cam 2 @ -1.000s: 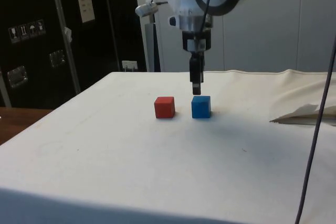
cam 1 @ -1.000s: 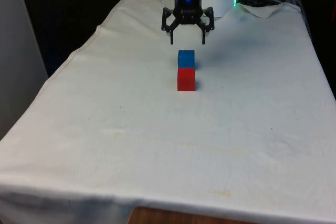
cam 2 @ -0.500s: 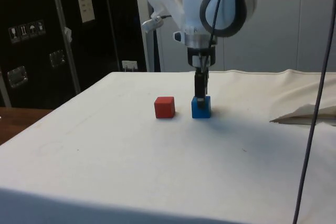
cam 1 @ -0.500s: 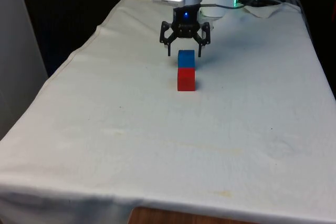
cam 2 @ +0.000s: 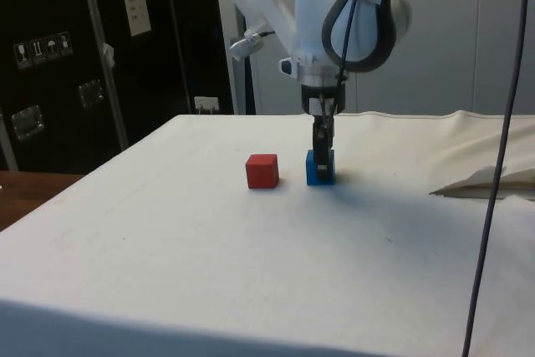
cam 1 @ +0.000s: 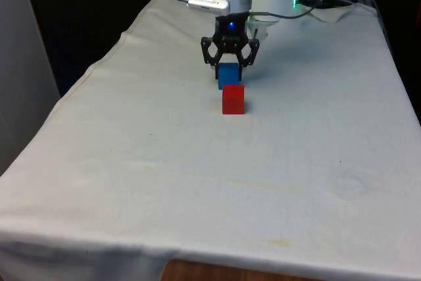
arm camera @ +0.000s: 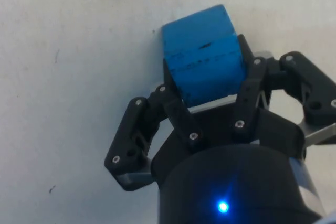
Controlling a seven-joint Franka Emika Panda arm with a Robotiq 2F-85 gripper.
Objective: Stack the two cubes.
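Nearest in the front view, just above the middle of the frame, sits the red cube [cam 1: 233, 99] on the white cloth of the surface [cam 1: 197, 182]; right behind it, partly covered by my tool [cam 1: 229, 70], is the blue cube [cam 1: 227, 74]. My tool is down around the blue cube with a finger pressed against each of two opposite faces, so I judge it closed on the cube, which as far as I can tell rests on the cloth, not lifted. From the side, in the middle of the frame, the red cube [cam 2: 262, 170] and blue cube [cam 2: 318, 168] stand apart with a clear strip of cloth between them, and my tool [cam 2: 323, 156] comes straight down onto the blue one. That gap is something the front view hides, since there the two cubes line up one behind the other and look almost touching. The wrist view gives what neither fixed camera does: the blue cube [arm camera: 203, 55] sits squarely between my fingers [arm camera: 176, 113], its sides flat against them. That square, deep grip helps: a skewed, shallow one could let the cube twist or slip when I lift, and a twisted cube set on the red one could land off-centre and tip off, or nudge the red cube aside if I come in too low.
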